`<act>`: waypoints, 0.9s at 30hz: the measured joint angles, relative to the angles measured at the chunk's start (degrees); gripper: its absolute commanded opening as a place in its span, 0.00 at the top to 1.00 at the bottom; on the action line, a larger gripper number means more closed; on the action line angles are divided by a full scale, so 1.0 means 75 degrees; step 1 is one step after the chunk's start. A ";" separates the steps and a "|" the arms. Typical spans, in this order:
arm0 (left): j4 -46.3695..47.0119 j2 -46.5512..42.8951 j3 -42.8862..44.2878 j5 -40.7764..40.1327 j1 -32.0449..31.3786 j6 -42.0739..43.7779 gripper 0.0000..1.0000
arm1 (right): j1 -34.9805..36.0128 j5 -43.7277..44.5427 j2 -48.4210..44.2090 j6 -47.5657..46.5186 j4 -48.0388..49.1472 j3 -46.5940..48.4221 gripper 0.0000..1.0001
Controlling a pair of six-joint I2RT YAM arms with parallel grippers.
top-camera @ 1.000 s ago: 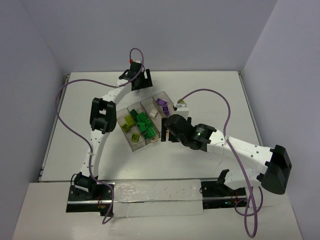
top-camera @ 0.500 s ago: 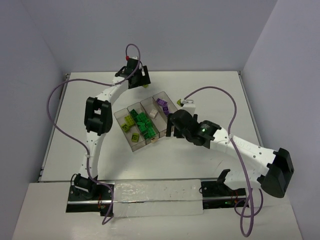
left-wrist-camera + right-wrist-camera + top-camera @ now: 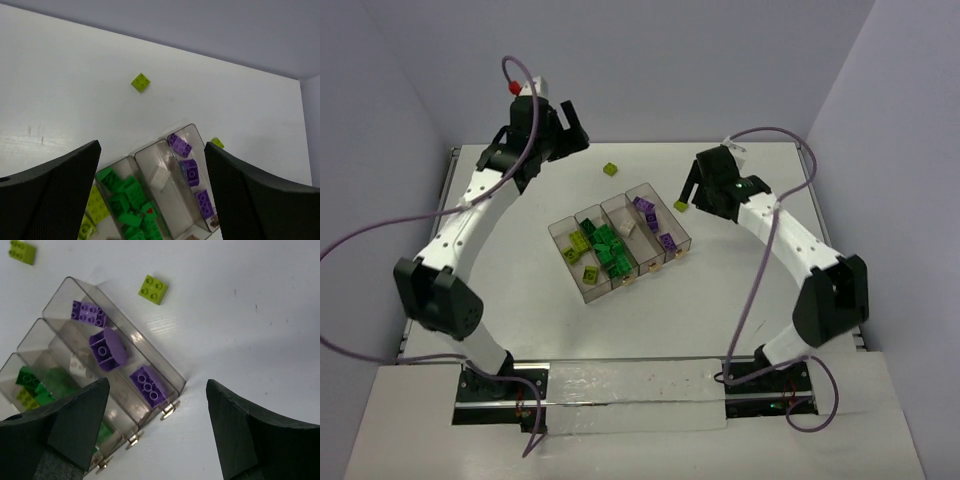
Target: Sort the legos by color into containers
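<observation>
Seen from the right wrist, the right jaws are spread wide with nothing between them, the two dark fingers (image 3: pixel 57 432) framing the bench (image 3: pixel 240 330) below. Closest in, just ahead of the left-hand finger, lies the tabbed end of the tray (image 3: pixel 131 332), its small yellowish tabs (image 3: pixel 170 410) pointing back towards the jaws. The compartment nearest the middle of the gap holds three purple bricks (image 3: pixel 106 350) in a line along its length. The next one over, towards the left-hand finger, shows a white brick (image 3: pixel 80 367), blurred through the smoky plastic. Beyond that sit dark green bricks (image 3: pixel 29 379). Ahead of the jaws, past the purple compartment's long outer wall, a loose yellow-green brick (image 3: pixel 153 289) lies on the bench, near the tray but not touching it. A second loose yellow-green brick (image 3: pixel 21 251) lies farther ahead and off to the left.

The left jaws are likewise spread wide and hold nothing, hanging over the bench. Between their fingers, close in, the tray shows sorted yellow-green bricks (image 3: pixel 97 207) in the compartment nearest the left-hand finger. Next come the dark green ones, then the white one, then the purple ones nearest the right-hand finger. Just past the tray's far right corner is one loose brick; well ahead of the jaws, alone on the bench, is the other
</observation>
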 measured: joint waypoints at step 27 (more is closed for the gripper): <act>-0.0986 -0.4383 -0.3296 -0.0552 0.0000 -0.0211 0.07 | -0.0765 -0.0919 0.5941 0.0771 -0.0660 0.4154 0.29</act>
